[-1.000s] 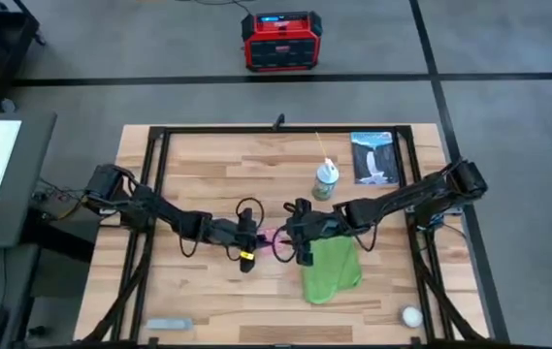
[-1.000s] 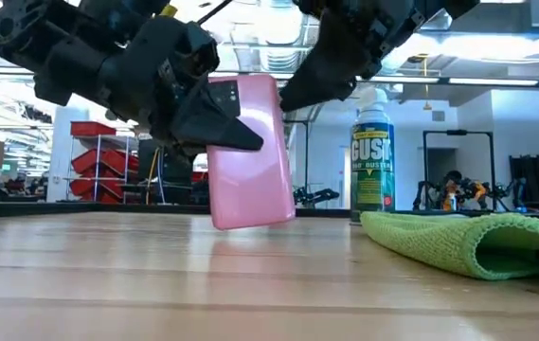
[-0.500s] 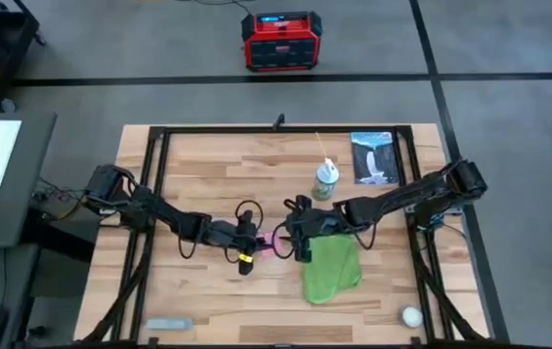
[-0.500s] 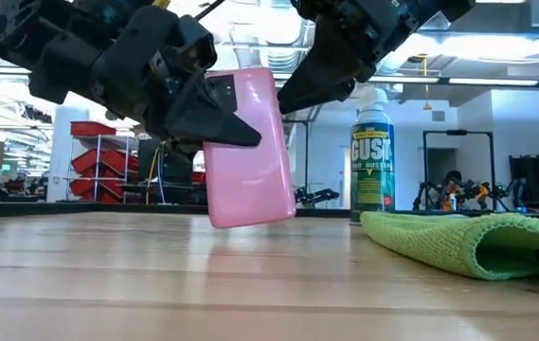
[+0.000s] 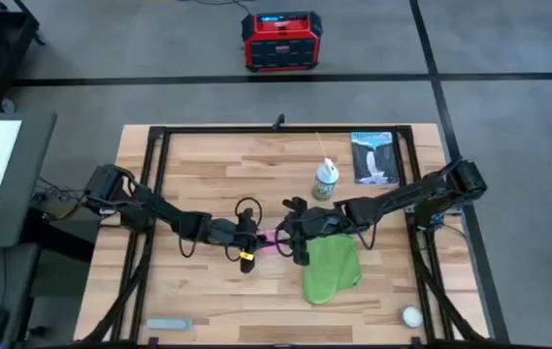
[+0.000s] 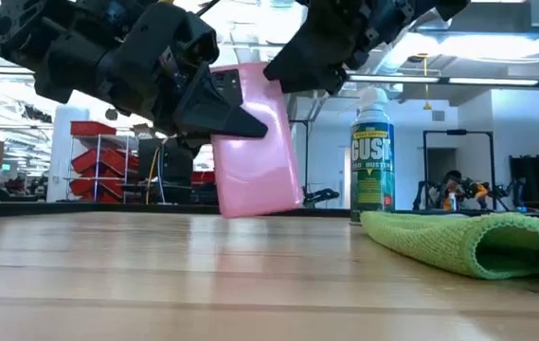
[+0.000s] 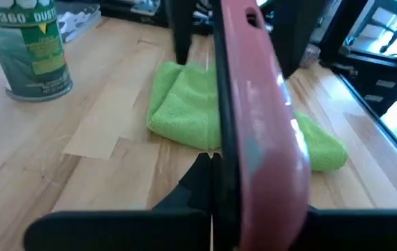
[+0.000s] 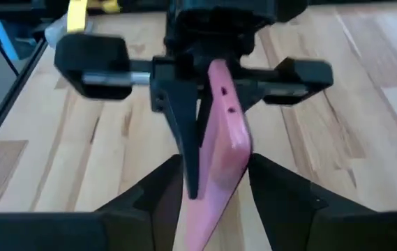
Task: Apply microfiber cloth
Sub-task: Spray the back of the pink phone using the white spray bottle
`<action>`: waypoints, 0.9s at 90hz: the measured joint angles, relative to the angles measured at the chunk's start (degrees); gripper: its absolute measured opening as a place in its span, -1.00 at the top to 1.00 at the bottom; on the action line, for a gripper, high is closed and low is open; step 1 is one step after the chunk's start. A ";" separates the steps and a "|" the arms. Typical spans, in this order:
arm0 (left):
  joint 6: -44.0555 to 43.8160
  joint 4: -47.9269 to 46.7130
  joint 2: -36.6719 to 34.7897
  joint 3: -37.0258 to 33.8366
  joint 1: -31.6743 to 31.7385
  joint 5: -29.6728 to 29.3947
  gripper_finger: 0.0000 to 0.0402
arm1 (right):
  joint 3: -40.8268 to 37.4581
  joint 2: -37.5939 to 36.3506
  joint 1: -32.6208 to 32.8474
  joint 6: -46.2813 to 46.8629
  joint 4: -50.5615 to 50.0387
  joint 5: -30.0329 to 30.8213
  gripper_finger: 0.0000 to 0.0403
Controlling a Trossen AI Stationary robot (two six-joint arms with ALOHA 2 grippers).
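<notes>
The pink phone (image 6: 255, 142) hangs on edge above the table's middle, with my left gripper (image 5: 254, 238) shut on it. My right gripper (image 5: 293, 236) is open at the phone's other end. In the right wrist view its two fingers (image 8: 158, 192) stand on either side of the phone (image 8: 222, 150); whether they touch it I cannot tell. The green microfiber cloth (image 5: 332, 269) lies bunched on the table just to the near right of the phone, and no gripper is on it. It also shows behind the phone in the left wrist view (image 7: 184, 104). My left gripper pinches the phone's two flat faces (image 7: 264, 202) between its two fingers, at the end toward the table's left, near the camera holes. The fingers (image 6: 236, 118) come level from the table's left. The phone is lifted clear, standing on edge and tilted.
A duster spray can (image 5: 325, 180) stands behind the cloth, and a booklet (image 5: 373, 157) lies at the far right. A white ball (image 5: 410, 315) sits at the near right corner and a grey object (image 5: 167, 323) near the front left edge. A black frame (image 5: 149, 194) rims the table.
My right gripper has moved toward the table's left and closed in on the phone's free end. The phone in my left gripper has risen a little and tipped further. The cloth has stayed where it was.
</notes>
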 joint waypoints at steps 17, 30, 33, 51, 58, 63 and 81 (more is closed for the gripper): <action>0.63 0.85 0.00 -0.01 -0.09 0.07 0.99 | 0.00 0.00 -0.65 -2.76 0.21 0.34 0.81; 2.09 2.25 0.02 -0.07 -0.13 0.44 0.99 | 0.00 -0.05 -0.63 -4.25 0.48 0.28 0.91; 2.33 2.49 -0.02 -0.06 -0.13 0.55 0.99 | 0.00 -0.09 -0.60 -4.56 0.41 0.91 0.91; 2.17 2.51 -0.76 -0.03 -0.34 0.63 0.99 | 0.11 -0.15 -0.43 -5.08 0.26 2.57 0.91; 2.00 2.64 -0.76 0.00 -0.41 0.70 0.96 | 0.13 -0.20 -0.43 -5.16 0.09 2.94 0.91; 1.88 2.64 -0.76 0.00 -0.50 0.66 0.95 | 0.13 -0.17 -0.05 -5.24 -0.02 3.62 0.91; 1.61 2.61 -0.94 0.20 -0.85 1.07 0.94 | 0.15 -0.13 1.15 -5.32 -0.77 6.35 0.91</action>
